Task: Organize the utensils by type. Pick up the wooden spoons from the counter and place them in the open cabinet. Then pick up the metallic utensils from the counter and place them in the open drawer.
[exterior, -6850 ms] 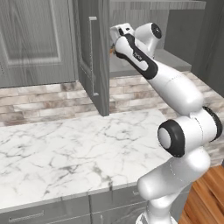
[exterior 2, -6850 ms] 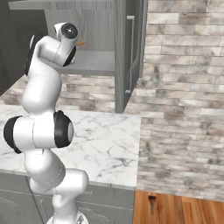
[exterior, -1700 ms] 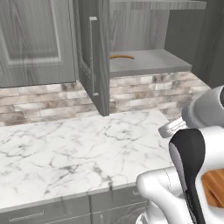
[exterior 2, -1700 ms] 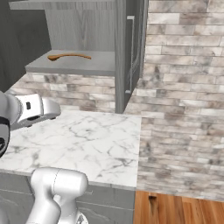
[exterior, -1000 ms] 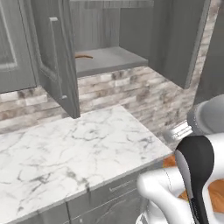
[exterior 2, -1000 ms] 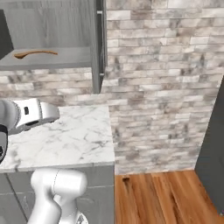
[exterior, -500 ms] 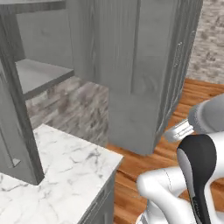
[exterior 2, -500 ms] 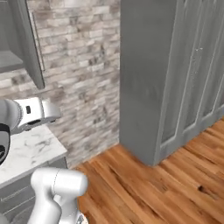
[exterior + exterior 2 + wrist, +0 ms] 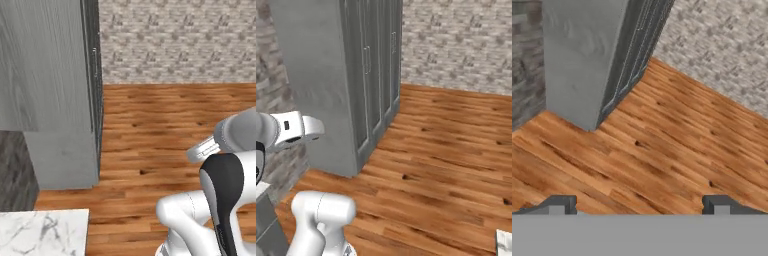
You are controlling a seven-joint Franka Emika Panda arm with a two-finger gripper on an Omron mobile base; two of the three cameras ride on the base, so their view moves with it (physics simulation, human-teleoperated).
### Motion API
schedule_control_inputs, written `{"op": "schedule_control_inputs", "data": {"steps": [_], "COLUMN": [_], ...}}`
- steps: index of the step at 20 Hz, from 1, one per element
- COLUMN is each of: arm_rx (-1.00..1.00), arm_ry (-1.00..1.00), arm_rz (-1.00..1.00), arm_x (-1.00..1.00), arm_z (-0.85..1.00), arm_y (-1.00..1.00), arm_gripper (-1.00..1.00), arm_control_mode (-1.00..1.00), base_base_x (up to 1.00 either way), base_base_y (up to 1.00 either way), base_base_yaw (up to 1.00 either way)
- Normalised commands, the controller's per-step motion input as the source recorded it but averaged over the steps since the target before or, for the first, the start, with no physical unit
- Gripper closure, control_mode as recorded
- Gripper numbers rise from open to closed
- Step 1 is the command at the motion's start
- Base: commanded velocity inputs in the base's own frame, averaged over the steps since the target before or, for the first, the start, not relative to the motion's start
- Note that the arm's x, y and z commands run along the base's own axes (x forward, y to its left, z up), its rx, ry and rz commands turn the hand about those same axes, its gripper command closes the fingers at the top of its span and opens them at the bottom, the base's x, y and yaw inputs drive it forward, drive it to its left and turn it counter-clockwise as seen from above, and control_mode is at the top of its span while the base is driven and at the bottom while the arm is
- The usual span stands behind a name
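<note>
Gripper [image 9: 639, 202]: mine, spread wide, holding nothing.
Below me: wood floor [image 9: 662, 145].
Beside: tall grey cabinet [image 9: 587, 55].

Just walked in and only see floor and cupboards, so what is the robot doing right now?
Nothing is being handled at this moment. The gripper is open and empty, pointing at the wooden floor beside a tall grey cupboard. A corner of the marble counter shows at the lower left of the left base view. No utensils are in sight, so the robot seems to be between pickups.
</note>
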Motion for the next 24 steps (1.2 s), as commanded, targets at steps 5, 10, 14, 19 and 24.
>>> {"op": "schedule_control_inputs", "data": {"steps": [5,10,14,19,24], "arm_rx": [0.00,0.00,0.00,0.00,0.00], "arm_ry": [0.00,0.00,0.00,0.00,0.00], "arm_rz": [0.00,0.00,0.00,0.00,0.00], "arm_x": [0.00,0.00,0.00,0.00,0.00], "arm_z": [0.00,0.00,0.00,0.00,0.00], "arm_y": [0.00,0.00,0.00,0.00,0.00], "arm_gripper": [-1.00,-1.00,-1.00,-1.00,-1.00], "arm_control_mode": [1.00,1.00,1.00,1.00,1.00], "base_base_x": [0.33,0.60,0.98,1.00,1.00], "base_base_y": [-0.36,-0.19,-0.04,0.02,0.01], "base_base_yaw": [-0.66,-0.52,-0.16,-0.01,0.00]}}
